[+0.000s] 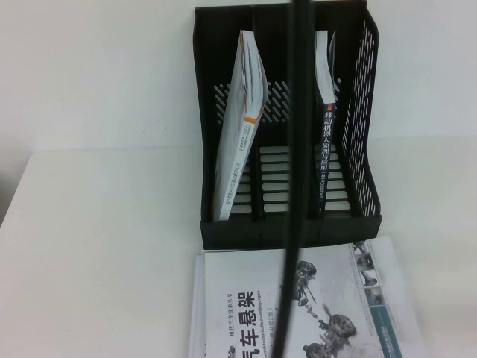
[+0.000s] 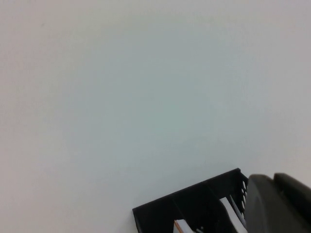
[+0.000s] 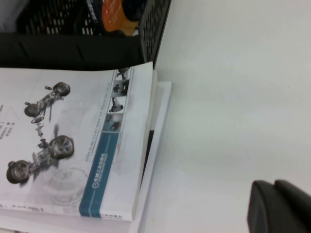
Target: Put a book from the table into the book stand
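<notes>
The dark navy book (image 1: 326, 142) stands upright in the right compartment of the black book stand (image 1: 223, 233), its spine with white characters facing me. Its orange cover art (image 3: 114, 12) shows over the stand's front edge in the right wrist view. Neither arm appears in the high view. My left gripper (image 2: 273, 177) is shut and empty, raised high and pointing at the white wall. My right gripper (image 3: 273, 183) is shut with nothing in it, above bare table to the right of the flat books.
A white book with an orange-marked spine (image 1: 242, 119) leans in the stand's left compartment. The middle compartment is empty. A white book with a car-suspension drawing (image 1: 298, 306) lies flat in front of the stand on another book. A black cable (image 1: 297, 112) hangs down the middle.
</notes>
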